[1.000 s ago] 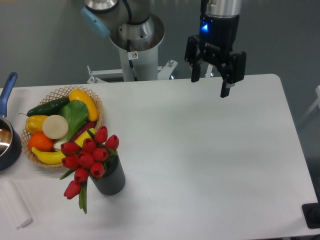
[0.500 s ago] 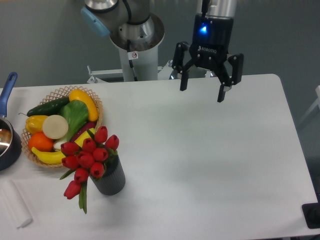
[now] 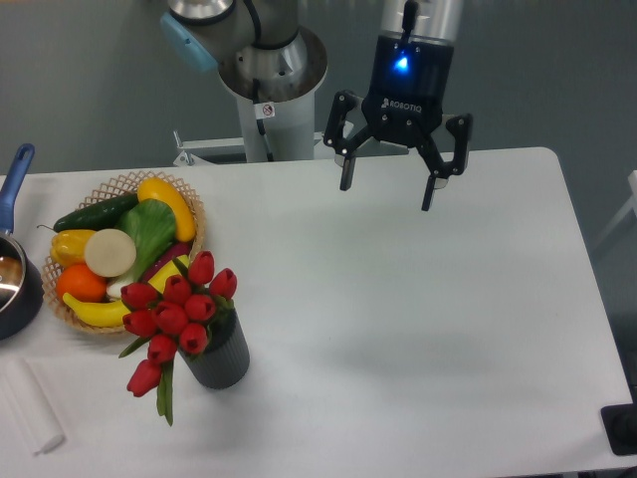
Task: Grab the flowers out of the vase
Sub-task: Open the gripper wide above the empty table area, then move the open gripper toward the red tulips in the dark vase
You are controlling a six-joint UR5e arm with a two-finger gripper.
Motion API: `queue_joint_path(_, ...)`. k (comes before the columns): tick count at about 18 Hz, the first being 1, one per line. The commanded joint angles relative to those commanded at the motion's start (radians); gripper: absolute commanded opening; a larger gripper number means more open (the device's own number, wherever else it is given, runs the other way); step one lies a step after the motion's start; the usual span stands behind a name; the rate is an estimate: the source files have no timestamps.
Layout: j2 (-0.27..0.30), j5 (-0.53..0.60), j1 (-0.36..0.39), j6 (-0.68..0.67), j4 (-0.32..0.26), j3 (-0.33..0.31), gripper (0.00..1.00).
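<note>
Gripper (image 3: 386,196) hangs with fingers spread wide above the white table's (image 3: 418,329) far edge. The flowers (image 3: 177,309) stand in the vase (image 3: 221,357), seemingly touching the wicker basket (image 3: 119,184), front left.

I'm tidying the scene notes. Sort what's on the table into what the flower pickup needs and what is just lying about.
Needed for the job:
- flowers, red tulips standing in the vase
- vase, dark ribbed cup
- pincer, open, above the table's far side

Just lying about:
- wicker basket of fruit and vegetables
- blue-handled pot at the left edge
- white block, front left
</note>
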Motion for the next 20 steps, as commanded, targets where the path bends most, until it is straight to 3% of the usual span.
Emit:
queue_joint_path(9, -0.034, -0.032, -0.035, -0.054, 0.011, -0.014, 1.0)
queue_joint_path(15, -0.074, -0.037, -0.063, 0.072, 0.008, -0.015, 1.0)
queue_joint_path(17, -0.08, -0.073, -0.08, 0.064, 0.005, -0.017, 1.0)
queue_joint_path(20, -0.086, -0.214, -0.072, 0.049, 0.003, -0.023, 1.0)
